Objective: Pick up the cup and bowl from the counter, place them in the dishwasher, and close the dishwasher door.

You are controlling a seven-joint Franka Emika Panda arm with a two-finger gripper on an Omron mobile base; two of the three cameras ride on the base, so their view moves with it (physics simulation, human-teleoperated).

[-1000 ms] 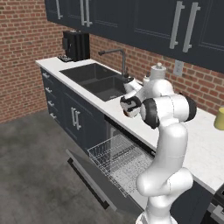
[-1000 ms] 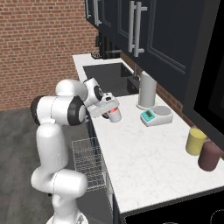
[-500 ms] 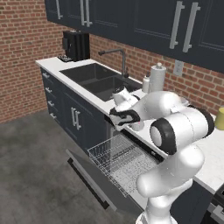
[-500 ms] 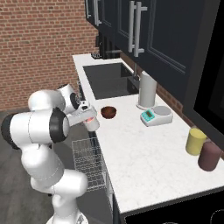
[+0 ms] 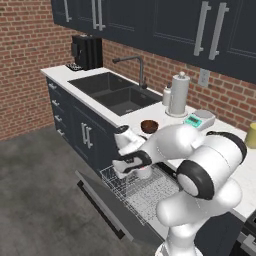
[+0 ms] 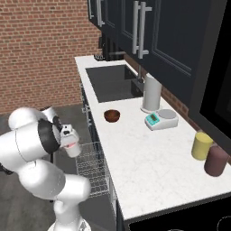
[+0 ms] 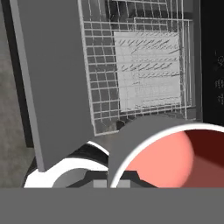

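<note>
- The tool point(image 5: 136, 167) is clamped on the cup point(image 5: 142, 172), and the arm holds it out over the pulled-out dishwasher point(image 5: 150, 192) rack, just above the mesh.
- From the right base view, the cup point(image 6: 72, 146) hangs off the front edge of the desk point(image 6: 149, 153), clear of the stone, with the rack point(image 6: 92, 169) directly beneath it.
- Down the hand view, the cup point(image 7: 162, 153) sits right at the tool, its pink inside open toward the camera, and the wire grid lies beyond it.
- The dishwasher door point(image 7: 50, 83) lies dropped open beside the rack, so there's room to lower.
- The cup looks light, rigid and smooth-walled, probably slippery, so a pinch across the wall near the rim suits it; it should go down gently, since a hard cup could tip on wire.
- The bowl point(image 5: 149, 126) waits on the desk near the sink, well apart from the tool; it's low and wide, so its rim looks like the place to grip.
</note>
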